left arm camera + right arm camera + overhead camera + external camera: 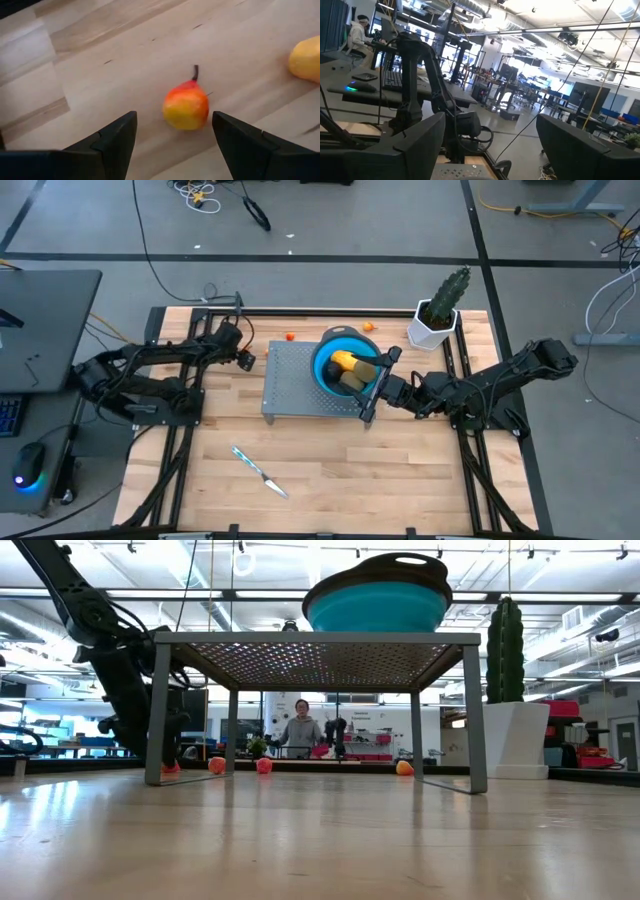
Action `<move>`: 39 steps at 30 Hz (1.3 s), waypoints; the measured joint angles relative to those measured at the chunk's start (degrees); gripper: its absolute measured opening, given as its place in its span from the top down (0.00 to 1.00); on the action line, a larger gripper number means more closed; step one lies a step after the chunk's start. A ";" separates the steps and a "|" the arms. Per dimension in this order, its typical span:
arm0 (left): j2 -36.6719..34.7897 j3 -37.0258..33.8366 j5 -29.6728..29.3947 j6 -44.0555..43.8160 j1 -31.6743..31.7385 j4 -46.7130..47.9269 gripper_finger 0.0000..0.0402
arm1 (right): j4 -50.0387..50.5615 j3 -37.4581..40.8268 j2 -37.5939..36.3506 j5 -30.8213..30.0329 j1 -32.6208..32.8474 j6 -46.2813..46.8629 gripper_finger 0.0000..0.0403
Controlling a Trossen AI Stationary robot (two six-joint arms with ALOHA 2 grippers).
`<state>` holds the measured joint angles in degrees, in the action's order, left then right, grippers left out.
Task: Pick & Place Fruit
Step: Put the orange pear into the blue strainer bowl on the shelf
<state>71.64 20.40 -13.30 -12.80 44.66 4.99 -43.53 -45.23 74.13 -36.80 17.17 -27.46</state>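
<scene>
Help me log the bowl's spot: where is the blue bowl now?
In the high view the blue bowl sits on the right part of the perforated metal stand at table centre, fruit inside, beside the right gripper.

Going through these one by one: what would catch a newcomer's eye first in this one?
Most striking is the blue bowl on the perforated metal stand mid-table, with a yellow-orange fruit inside and the right gripper open at its rim. In the left wrist view, the left gripper hangs open over a small red-and-yellow pear on the wood. A potted cactus stands at the far right corner, and a knife lies near the front.
</scene>
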 joint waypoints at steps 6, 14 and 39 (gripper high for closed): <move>0.74 -0.02 1.09 0.18 -0.04 -4.49 0.33 | -0.01 0.00 0.00 0.02 0.00 0.02 0.19; 0.74 -0.54 1.96 -0.15 -0.33 -4.91 0.33 | 0.00 0.00 0.00 0.02 0.00 0.00 0.19; 0.80 -8.41 -0.12 -0.48 -0.37 -18.51 0.35 | 0.00 0.00 0.00 0.00 0.00 0.00 0.19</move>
<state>72.44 11.99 -13.42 -13.28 44.29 -13.52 -43.53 -45.23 74.13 -36.80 17.17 -27.46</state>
